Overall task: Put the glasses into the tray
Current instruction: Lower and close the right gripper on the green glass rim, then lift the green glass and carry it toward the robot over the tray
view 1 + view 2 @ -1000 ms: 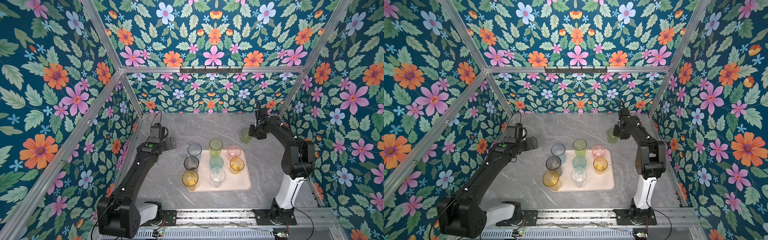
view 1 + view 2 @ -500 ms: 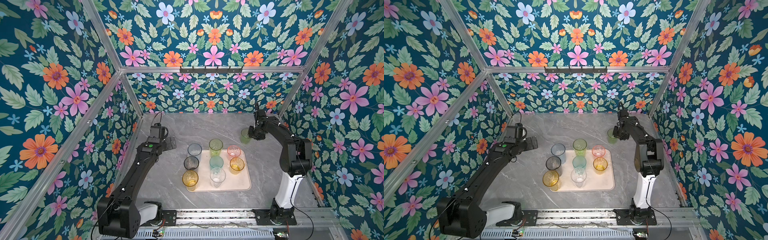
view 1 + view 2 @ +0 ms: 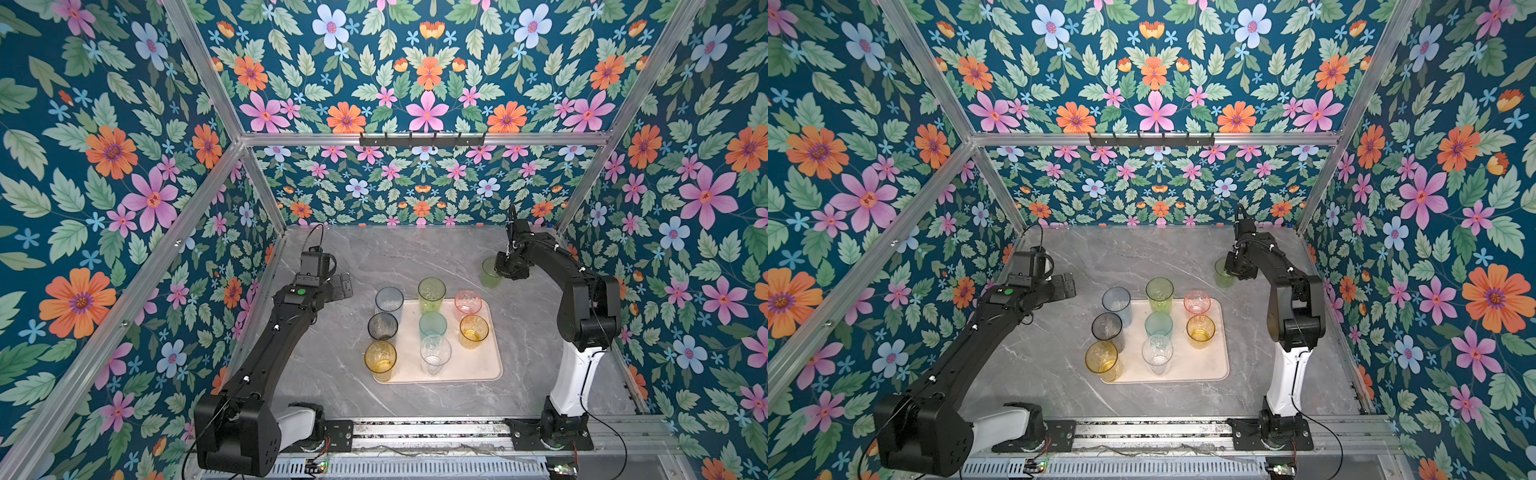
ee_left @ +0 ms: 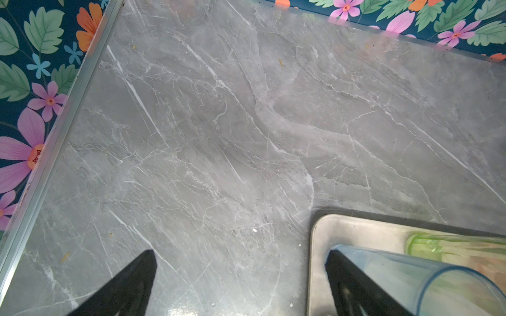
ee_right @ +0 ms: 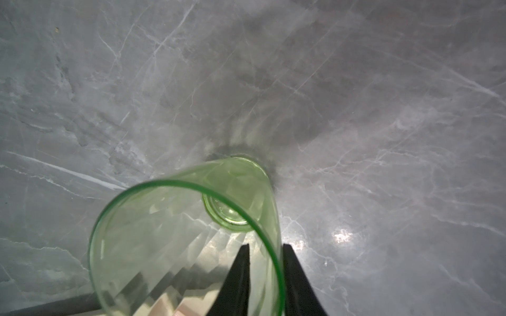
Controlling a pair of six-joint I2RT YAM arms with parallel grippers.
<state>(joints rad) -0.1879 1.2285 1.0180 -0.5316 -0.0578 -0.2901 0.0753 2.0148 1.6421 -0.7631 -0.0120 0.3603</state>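
left gripper [image 3: 341,286] hangs spread wide beside the tray [image 3: 487,368], where eight glasses [image 3: 432,325] stand. right of it on the table [image 3: 415,257], the right gripper [image 5: 265,246] straddles the wall of the green glass [image 3: 490,275], jaws nearly together; pinch unclear. next, likely: firm grip, lift, carry to the tray's bare corner.

No text, label, brand or number can be read anywhere. The only marking is a plain round green dot [image 3: 298,291] on the left arm [image 3: 266,353], without lettering.
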